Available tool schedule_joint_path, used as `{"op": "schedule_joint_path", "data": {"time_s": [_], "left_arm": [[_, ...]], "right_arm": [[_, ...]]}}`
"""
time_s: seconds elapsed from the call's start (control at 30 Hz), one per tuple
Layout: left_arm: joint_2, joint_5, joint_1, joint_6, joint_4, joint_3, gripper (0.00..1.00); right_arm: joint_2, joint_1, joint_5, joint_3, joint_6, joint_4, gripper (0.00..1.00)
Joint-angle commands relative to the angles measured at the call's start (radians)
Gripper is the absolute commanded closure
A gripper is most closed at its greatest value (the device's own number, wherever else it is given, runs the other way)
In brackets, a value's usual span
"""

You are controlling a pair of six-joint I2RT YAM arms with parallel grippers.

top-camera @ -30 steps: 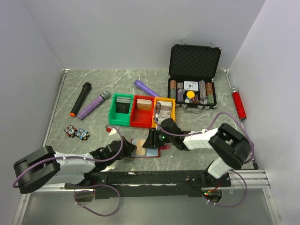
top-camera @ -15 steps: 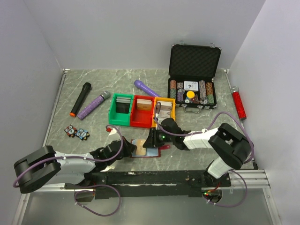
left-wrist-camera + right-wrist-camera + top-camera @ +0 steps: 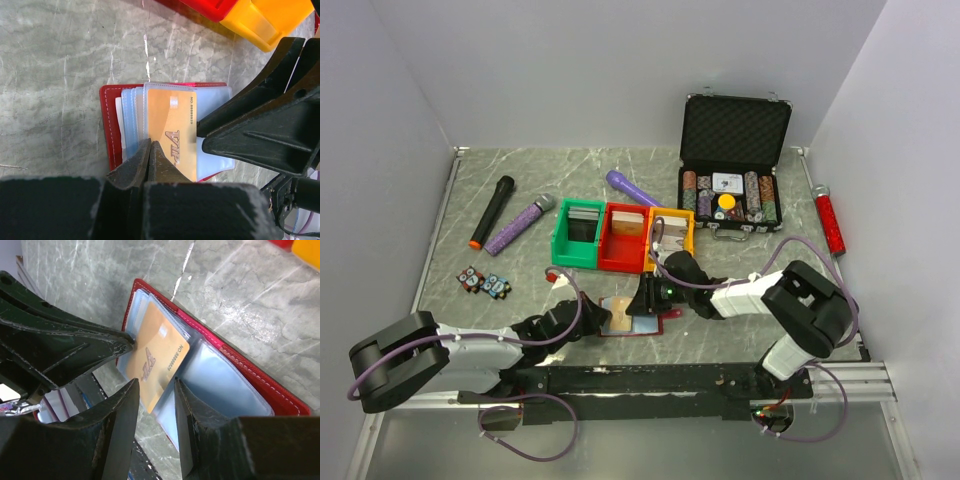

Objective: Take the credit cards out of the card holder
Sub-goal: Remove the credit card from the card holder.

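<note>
The dark-red card holder lies open on the table in front of the bins, pale blue sleeves up; it also shows in the left wrist view and the right wrist view. A gold VIP card sticks partway out of a sleeve. My left gripper is shut, its tip at the card's edge beside the blue sleeves. My right gripper is open, its jaws on either side of the card's free corner. I cannot tell whether the left tips pinch anything.
Green, red and yellow bins stand just behind the holder. An open black case of poker chips is at the back right. Purple and black microphones lie at the left, a red one at the right.
</note>
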Motion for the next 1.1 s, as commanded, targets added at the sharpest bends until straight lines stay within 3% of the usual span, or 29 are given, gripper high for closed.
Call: {"op": "schedule_joint_path", "data": {"time_s": [0.0, 0.3, 0.6, 0.97, 1.07], "left_arm": [[0.003, 0.024, 0.001, -0.001, -0.090, -0.031, 0.99], [0.009, 0.030, -0.001, -0.014, -0.071, -0.043, 0.99], [0.038, 0.030, -0.009, -0.011, -0.067, -0.028, 0.99], [0.041, 0.030, -0.010, -0.016, -0.059, -0.033, 0.99], [0.039, 0.030, -0.010, -0.017, -0.061, -0.036, 0.99]], "right_arm": [[0.016, -0.009, -0.009, 0.004, 0.005, 0.042, 0.58], [0.033, -0.013, -0.049, -0.014, 0.016, 0.121, 0.71], [0.045, -0.016, -0.061, -0.019, 0.028, 0.149, 0.74], [0.053, -0.022, -0.079, -0.019, 0.028, 0.164, 1.00], [0.051, -0.022, -0.079, -0.022, 0.031, 0.167, 1.00]]}}
